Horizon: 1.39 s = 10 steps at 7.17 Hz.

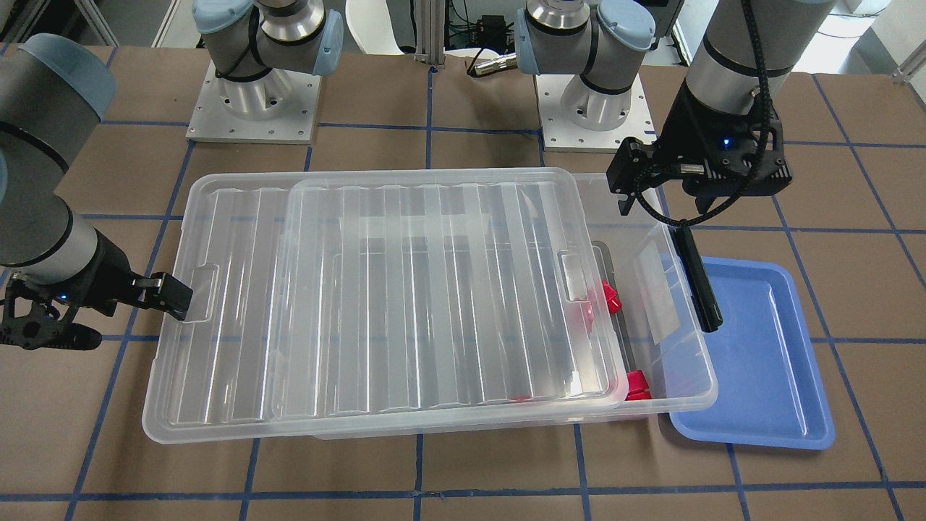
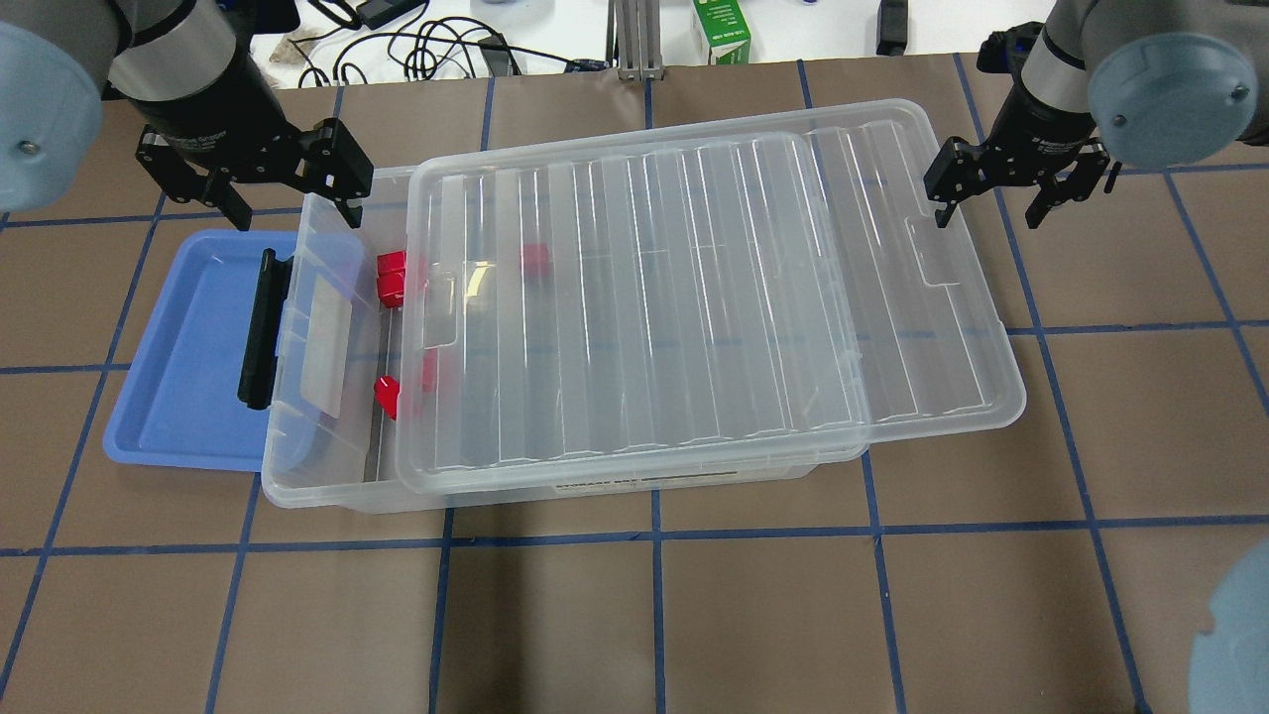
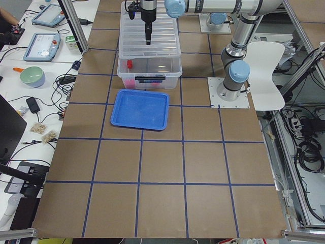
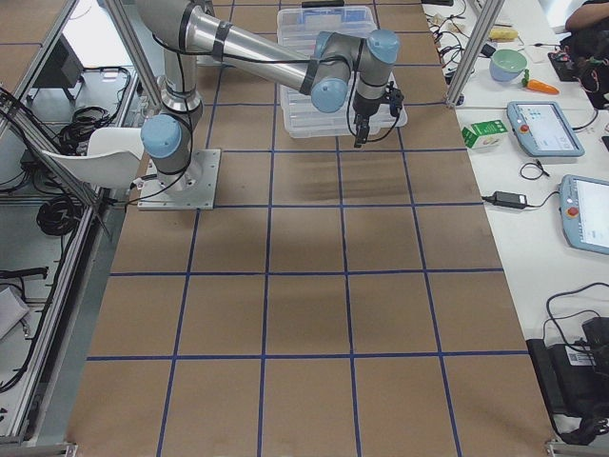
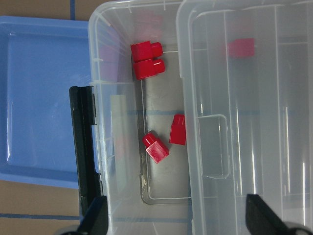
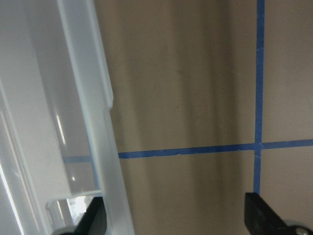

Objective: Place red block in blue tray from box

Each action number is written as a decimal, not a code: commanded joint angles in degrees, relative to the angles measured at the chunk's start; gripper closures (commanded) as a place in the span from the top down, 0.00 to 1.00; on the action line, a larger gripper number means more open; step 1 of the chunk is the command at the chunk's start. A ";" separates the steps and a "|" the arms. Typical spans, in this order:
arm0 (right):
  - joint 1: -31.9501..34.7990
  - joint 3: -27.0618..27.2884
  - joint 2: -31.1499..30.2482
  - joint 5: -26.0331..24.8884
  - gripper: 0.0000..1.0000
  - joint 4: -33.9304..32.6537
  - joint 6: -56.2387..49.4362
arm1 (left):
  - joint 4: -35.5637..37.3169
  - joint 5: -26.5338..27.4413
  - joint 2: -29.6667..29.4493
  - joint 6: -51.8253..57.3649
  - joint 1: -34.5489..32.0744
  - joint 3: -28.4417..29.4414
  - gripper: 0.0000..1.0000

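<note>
The clear box [image 2: 317,491] lies across the table with its ribbed lid [image 2: 644,297] slid toward my right, leaving its left end uncovered. Several red blocks lie there: a pair [image 2: 392,278], two loose ones, and one under the lid [image 2: 535,260]. The left wrist view shows the pair [image 5: 146,61] and three more [image 5: 177,129]. The blue tray [image 2: 188,357] sits beside the box's left end and holds nothing. My left gripper [image 2: 288,193] is open and empty above that end. My right gripper [image 2: 991,198] is open and empty just beyond the lid's right edge.
A black latch handle [image 2: 260,327] stands on the box's left end wall, over the tray's edge. Brown table paper with blue tape lines [image 2: 654,535] surrounds the box. Cables and a green carton [image 2: 722,30] lie beyond the table's far edge.
</note>
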 commanded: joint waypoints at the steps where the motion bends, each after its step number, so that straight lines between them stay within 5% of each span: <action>1: -0.25 -0.02 -0.07 -1.40 1.00 0.23 -0.69 | 0.00 0.00 -0.01 0.00 0.00 0.04 1.00; 10: -2.89 -0.46 0.19 -3.51 1.00 -0.64 -6.49 | 0.00 0.00 -0.02 0.00 0.00 0.03 1.00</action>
